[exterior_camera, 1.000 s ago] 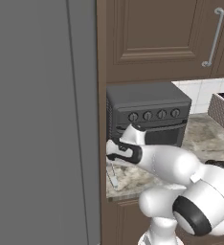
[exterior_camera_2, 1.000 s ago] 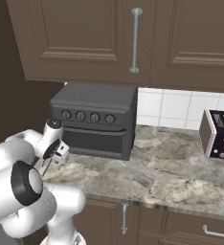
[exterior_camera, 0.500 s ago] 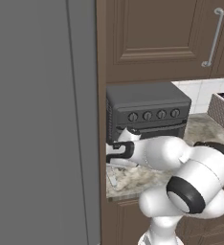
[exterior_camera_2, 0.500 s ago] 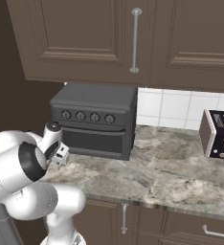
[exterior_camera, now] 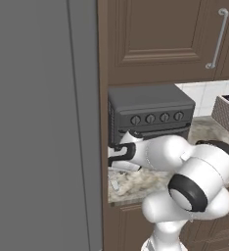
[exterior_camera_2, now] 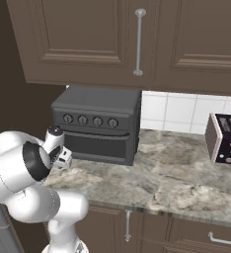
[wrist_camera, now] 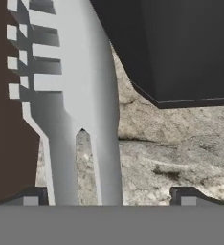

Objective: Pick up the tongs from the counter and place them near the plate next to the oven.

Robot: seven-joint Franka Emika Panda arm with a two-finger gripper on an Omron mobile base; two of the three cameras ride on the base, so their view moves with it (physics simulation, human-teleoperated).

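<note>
Tongs (wrist_camera: 80, 119): we see them flat on the counter (wrist_camera: 181, 153), between the gripper's (wrist_camera: 111, 195) spread fingertips, nearer the left one | Gripper: jaws wide apart, we see nothing clamped | Around: toaster oven (wrist_camera: 181, 48) just beside the tongs; brown cabinet wall (wrist_camera: 8, 134) on their other side | Far: toaster (exterior_camera_2: 226, 138) well apart along the counter

You are looking at an arm (exterior_camera: 194, 176) built of smooth, rounded white shells, glossy and bulbous, with black rings at its joints. Its hand (exterior_camera: 121, 154) is white with black trim at the wrist. The gripper (wrist_camera: 104, 197) ends in two small dark, blocky finger tips (wrist_camera: 30, 197) with paler grey pads.
</note>
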